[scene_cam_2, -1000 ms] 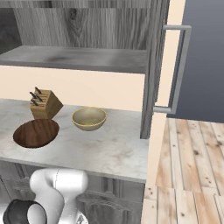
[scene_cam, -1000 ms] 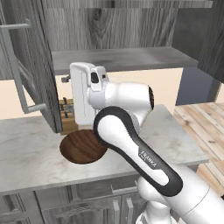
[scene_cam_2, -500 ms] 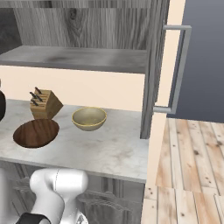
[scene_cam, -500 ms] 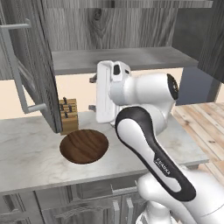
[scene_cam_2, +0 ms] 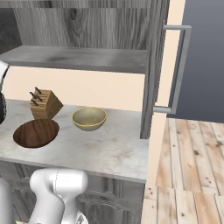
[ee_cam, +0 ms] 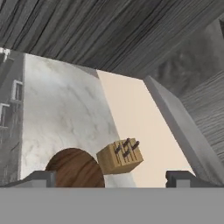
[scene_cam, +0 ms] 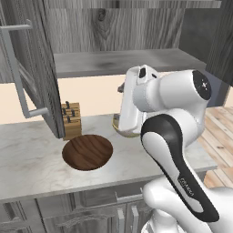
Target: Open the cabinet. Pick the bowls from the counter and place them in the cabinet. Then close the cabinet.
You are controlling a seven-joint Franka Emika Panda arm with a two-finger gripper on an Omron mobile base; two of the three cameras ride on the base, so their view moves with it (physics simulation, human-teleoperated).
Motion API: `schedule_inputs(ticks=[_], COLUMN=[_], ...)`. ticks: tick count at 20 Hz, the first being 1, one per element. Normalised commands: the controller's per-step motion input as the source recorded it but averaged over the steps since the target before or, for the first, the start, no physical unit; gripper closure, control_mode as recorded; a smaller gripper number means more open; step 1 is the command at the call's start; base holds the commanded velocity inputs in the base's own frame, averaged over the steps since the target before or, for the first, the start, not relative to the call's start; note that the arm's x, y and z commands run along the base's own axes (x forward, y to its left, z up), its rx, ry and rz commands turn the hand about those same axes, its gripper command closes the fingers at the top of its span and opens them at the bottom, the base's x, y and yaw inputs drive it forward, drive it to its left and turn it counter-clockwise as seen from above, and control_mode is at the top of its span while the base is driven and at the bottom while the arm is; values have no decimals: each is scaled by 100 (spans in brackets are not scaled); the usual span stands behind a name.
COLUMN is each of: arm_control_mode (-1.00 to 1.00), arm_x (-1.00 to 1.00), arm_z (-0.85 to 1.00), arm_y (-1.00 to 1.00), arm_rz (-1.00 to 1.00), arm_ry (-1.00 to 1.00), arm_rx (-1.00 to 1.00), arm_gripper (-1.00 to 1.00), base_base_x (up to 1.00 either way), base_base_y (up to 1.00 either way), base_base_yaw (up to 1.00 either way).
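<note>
A simulated kitchen with a tall dark grey wood-grain cabinet (scene_cam: 118, 27) mounted on the wall, both of its doors swung open; the left door (scene_cam: 32, 68) carries a long grey bar handle (scene_cam: 16, 73), and the right door (scene_cam_2: 153, 65) stands edge-on with its own bar handle (scene_cam_2: 177, 70). The cabinet's lower shelf (scene_cam_2: 78, 59) is a bare grey board. Below it runs a light marbled stone desk (scene_cam_2: 105, 151). On the desk lies a wide, shallow dark brown wooden bowl (scene_cam: 87, 151), and just behind it, toward the wall, stands a tan knife block (scene_cam: 71, 120) with dark handles sticking out. To the right of these, apart from both, sits a smaller, deeper beige bowl (scene_cam_2: 89, 118); in the left base view most of it is hidden behind the robot's white arm. The arm rises over the desk with its hand raised at about shelf height. In the hand view the pincer (ee_cam: 111, 179) shows its two dark fingertips (ee_cam: 41, 178) spread wide apart with nothing between them, looking at the brown bowl's rim and the knife block. Pale wooden floorboards (scene_cam_2: 188, 175) lie to the right of the desk.
</note>
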Motion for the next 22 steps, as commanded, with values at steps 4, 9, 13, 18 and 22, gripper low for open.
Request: schedule_inputs(ticks=[4, 9, 13, 18, 22], arm_control_mode=[-100, -100, -100, -100, -100], arm_x=[-16, -13, -11, -5, 0], arm_z=[-34, -47, -33, -22, -12], arm_y=[-6, -3, -21, -24, -13], arm_rz=[-14, -12, -12, -10, -5], arm_ry=[9, 9, 15, 20, 19], arm_rx=[0, 0, 0, -3, -3], arm_gripper=[-100, -100, -100, -100, -100], base_base_x=[0, 0, 0, 0, 0], base_base_y=[0, 0, 0, 0, 0], base_base_yaw=[0, 0, 0, 0, 0])
